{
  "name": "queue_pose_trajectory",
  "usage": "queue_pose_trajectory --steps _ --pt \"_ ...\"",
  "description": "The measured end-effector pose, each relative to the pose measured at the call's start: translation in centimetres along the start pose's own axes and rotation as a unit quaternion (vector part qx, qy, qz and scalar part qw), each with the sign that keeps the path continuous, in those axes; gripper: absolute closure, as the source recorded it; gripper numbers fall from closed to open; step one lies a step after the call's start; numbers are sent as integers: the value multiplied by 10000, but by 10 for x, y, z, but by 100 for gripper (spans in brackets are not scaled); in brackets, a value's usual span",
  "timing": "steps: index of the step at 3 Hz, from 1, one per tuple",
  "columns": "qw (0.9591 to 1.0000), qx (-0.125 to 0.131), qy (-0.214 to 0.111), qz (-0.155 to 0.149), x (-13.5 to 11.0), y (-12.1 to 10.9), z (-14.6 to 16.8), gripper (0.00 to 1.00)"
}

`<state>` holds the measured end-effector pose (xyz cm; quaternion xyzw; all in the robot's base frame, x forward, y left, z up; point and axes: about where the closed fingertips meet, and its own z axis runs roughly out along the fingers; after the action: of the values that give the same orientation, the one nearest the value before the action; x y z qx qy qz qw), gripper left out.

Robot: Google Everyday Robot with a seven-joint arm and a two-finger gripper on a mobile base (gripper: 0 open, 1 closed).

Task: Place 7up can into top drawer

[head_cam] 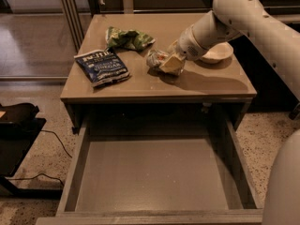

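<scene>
The 7up can (154, 58), small, dented and silvery with a bit of green, is held in my gripper just over the tan cabinet top (140, 86) near its middle. My gripper (171, 63) is low over the cabinet top, closed around the can's right end, with the white arm reaching in from the upper right. The top drawer (154, 172) is pulled fully out below the front edge. Its flat grey bottom holds nothing.
A blue chip bag (102, 67) lies at the left front of the top. A crumpled green chip bag (127, 38) lies behind the can. A white bowl (216, 53) sits at the right, partly behind my arm. A dark stand with cables (18, 139) is on the floor at left.
</scene>
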<state>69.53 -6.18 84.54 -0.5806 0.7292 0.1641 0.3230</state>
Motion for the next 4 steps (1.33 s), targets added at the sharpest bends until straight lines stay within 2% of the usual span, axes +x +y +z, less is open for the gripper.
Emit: queue_pose_trajectory --steps 3,4 --pt "9991 380 14 -209 13 95 -75 100" --pt "9988 462 -31 -168 33 130 -82 100"
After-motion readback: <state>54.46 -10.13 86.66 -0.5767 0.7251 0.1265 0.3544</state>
